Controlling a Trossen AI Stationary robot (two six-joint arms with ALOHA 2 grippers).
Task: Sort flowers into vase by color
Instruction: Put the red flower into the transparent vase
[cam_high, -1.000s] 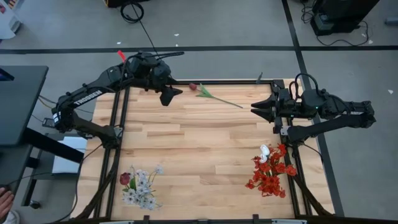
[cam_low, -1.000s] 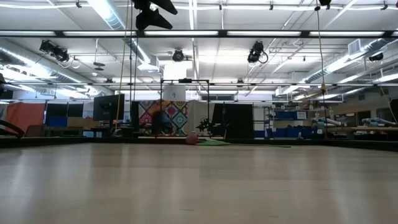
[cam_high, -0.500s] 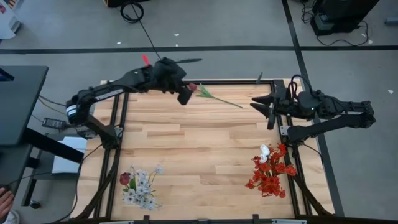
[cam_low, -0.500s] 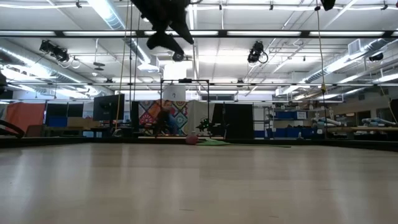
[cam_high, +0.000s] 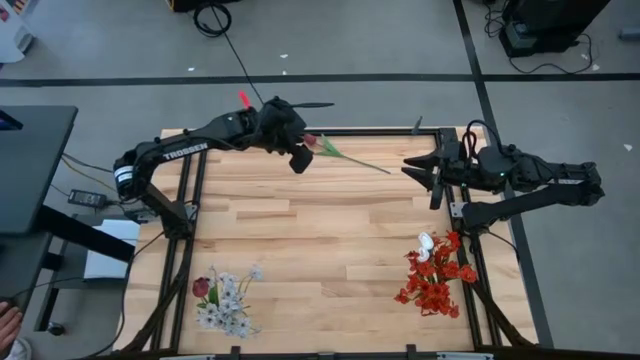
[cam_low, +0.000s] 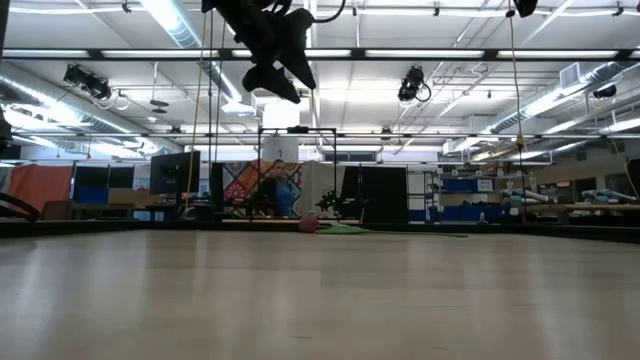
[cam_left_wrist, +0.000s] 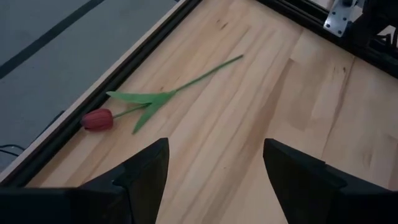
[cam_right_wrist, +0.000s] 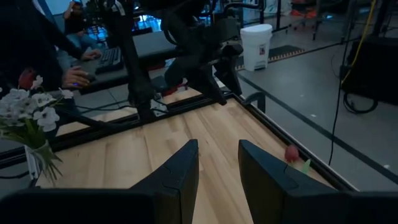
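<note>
Hovering: left tool (cam_high: 298, 158) open, empty, above red tulip (cam_high: 311, 141) | right tool (cam_high: 420, 171) part-open, empty

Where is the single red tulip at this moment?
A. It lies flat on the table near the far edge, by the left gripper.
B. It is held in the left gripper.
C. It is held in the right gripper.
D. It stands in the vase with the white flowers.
A: the red tulip lies flat on the wooden table by its far edge, just ahead of the open, empty left gripper.
</note>
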